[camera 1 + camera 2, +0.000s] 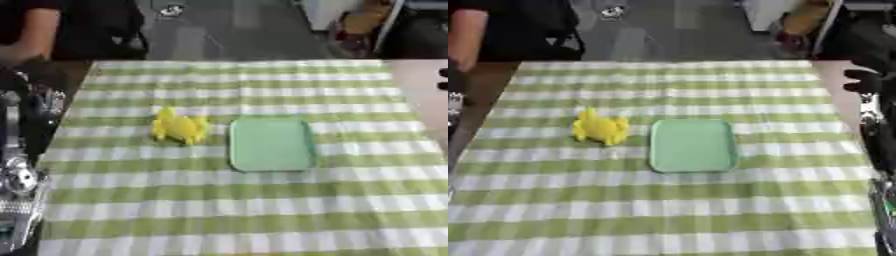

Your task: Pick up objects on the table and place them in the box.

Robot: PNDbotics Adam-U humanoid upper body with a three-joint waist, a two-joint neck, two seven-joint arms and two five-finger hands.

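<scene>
right now our head looks down on a table (219, 210) covered with a green and white checked cloth. near its middle lies a yellow object (179, 127), lumpy and irregular; we cannot make out what it is beyond its colour and shape. just beside it, on our right, sits a pale green box (271, 144), a shallow rectangle with rounded corners, lying flat on the cloth. the two are close but we cannot tell whether they touch. the yellow object is on the cloth, outside the box, and we see nothing inside the box.

our left arm (22, 150) shows along the left edge of the left eye view, black with silver joints, off the side of the table and well apart from the yellow object. we cannot make out its hand there, so we cannot tell whether it is released or clenched.

our right arm (877, 145) shows along the right edge of the right eye view, also black, beside the table's right border and well apart from the box. a dark rounded part (864, 80) sits at its upper end, but we cannot tell whether that is our right hand or how its grasp stands.
</scene>
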